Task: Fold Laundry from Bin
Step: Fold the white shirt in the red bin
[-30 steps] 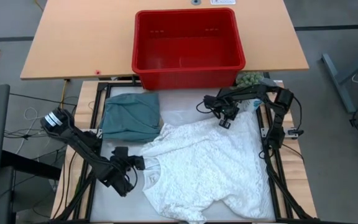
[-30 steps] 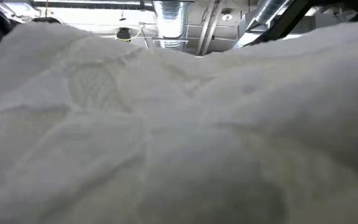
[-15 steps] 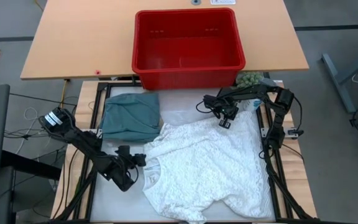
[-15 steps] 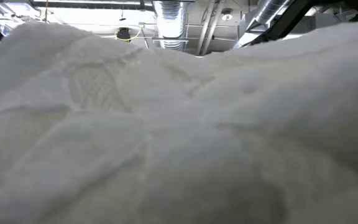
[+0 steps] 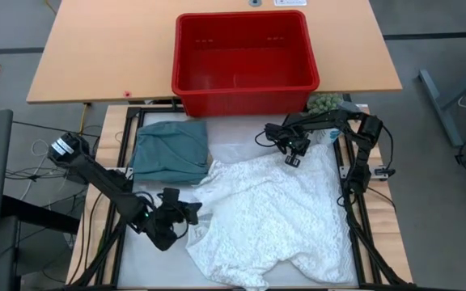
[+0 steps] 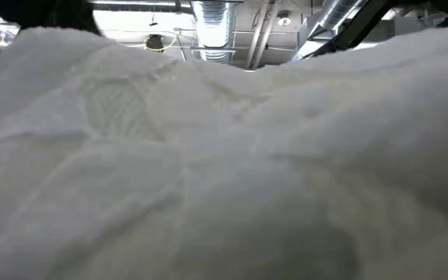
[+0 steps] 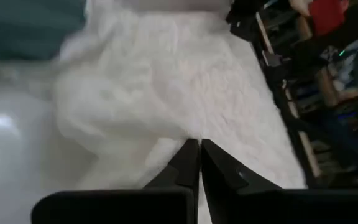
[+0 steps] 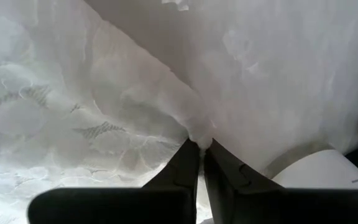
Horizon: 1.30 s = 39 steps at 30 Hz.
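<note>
1. White lace garment point(image 5: 269, 214), thin, soft and openwork, lies spread and rumpled across the pale work surface point(image 5: 156, 259) in front of the bright red rectangular plastic bin point(image 5: 245, 61); a folded dark teal-green garment point(image 5: 170, 151) sits just beside its far-left corner
2. Left gripper point(image 5: 194, 212) is at the garment's left edge, clenched on a pinch of the white cloth; its wrist view shows the dark fingers point(image 7: 185, 163) pressed together with fabric bunched at their tips
3. Right gripper point(image 5: 292, 159) is at the far right corner of the garment, near the bin, also pinched on a fold of the lace, which rises to a small peak between its fingers point(image 8: 188, 163)
4. Handling, as I judge it: the lace is light and limp, so it will sag and drape between the two holds; it may snag or stretch, so hems, shoulders or corners are safer holds than the open mesh
5. Edges and room: the garment fills most of the surface, its near hem close to the front edge; the dark frame rails point(image 5: 350, 218) run along both sides; bare surface shows mainly at the near left; the bin looks empty
</note>
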Available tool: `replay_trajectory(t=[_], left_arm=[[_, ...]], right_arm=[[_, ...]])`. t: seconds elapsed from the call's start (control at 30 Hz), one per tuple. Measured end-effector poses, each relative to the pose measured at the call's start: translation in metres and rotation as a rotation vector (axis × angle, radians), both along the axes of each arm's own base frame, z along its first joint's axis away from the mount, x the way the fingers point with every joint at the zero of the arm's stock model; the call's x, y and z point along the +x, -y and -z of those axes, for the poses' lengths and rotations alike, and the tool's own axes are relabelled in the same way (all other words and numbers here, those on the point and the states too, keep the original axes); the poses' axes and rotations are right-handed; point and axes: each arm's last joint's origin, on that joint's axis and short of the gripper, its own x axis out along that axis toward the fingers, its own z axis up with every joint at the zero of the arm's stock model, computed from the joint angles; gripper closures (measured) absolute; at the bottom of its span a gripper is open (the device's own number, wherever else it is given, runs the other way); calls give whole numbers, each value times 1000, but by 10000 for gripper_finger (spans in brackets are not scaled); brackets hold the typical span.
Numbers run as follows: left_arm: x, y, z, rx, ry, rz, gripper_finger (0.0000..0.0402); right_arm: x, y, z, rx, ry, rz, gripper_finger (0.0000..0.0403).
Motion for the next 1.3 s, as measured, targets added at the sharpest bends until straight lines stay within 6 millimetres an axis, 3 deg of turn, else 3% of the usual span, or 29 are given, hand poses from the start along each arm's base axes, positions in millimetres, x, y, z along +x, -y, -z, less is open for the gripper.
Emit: replay_trajectory(t=[0.2,0.37,0.57,0.67,0.77,0.93,1.03,1.3], left_arm=[[12,-42,-42,122,-234,113,401],[26,-85,-88,277,-290,295,401],[9,-139,-141,362,-415,438,401],[-8,-156,-146,353,-561,481,402],[-26,-166,-139,352,-743,509,401],[-47,-183,-139,450,-937,426,401],[-49,-190,-145,484,-899,359,400],[-59,-177,-150,323,-720,560,337]], right_arm=[[0,0,0,0,7,6,355],[1,0,0,11,15,14,355],[1,1,0,-1,26,51,355],[1,0,0,-6,29,67,355],[2,-1,0,-5,34,72,355],[2,-3,0,-2,46,110,355],[2,-3,0,1,48,119,355],[2,-3,0,10,51,129,355]])
